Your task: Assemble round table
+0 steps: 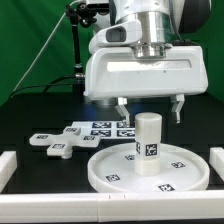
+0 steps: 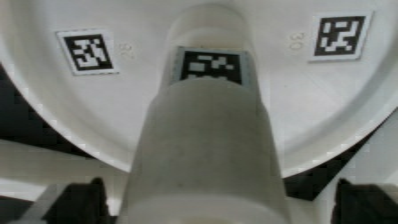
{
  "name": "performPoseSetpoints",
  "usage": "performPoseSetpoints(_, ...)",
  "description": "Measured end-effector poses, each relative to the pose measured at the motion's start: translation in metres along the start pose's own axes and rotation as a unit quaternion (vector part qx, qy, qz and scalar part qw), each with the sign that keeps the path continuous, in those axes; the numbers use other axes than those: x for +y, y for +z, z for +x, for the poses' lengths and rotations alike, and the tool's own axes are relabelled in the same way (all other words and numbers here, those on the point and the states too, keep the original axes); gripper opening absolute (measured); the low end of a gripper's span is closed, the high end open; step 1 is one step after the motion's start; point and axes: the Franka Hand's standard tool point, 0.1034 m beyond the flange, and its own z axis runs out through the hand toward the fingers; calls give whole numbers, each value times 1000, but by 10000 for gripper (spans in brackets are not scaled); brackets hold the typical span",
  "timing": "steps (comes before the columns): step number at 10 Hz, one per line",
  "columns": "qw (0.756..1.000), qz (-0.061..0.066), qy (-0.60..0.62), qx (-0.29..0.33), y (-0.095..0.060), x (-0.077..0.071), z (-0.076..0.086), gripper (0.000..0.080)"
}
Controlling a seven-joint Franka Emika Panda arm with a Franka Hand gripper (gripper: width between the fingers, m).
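Pincer (image 1: 151,108): hangs tip-down from the broad white hand, spread wide, clamped on nothing.
Fingers (image 1: 122,104): one on each side of the leg's top, each with a clear gap to it in the exterior view. Dark tips just visible at the edge of the wrist view, flanking the leg.
Cylinder leg (image 1: 148,143): straight below the pincer, in line with the gap between the fingers. Stands upright near the disc's centre, with a square tag on the side facing the exterior camera and a tag on its side in the wrist view too.
Round disc (image 1: 100,165): beneath the pincer and the leg, flat on the table, raised rim all round, several small tags on its face around the leg.
Cross-shaped base (image 1: 60,143): lower than the pincer and off to the exterior view's left, lying flat, apart from the disc, tags on its arms.
Marker board (image 1: 112,129): flat beyond the disc's far rim, between the base and the spot under the pincer.
Border blocks (image 1: 110,208): white, along the near edge and both sides, well clear of the pincer.
Table (image 1: 40,112): dark surface under everything.
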Motion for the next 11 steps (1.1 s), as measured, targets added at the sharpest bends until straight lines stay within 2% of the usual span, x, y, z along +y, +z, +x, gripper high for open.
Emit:
performPoseSetpoints(4,1000,1,4,-10,-9,10,1,649)
performPoseSetpoints(9,1000,9,6,-23,-9,7,1,649)
performPoseSetpoints(11,996,35,15,-80,-5,0,-5,649)
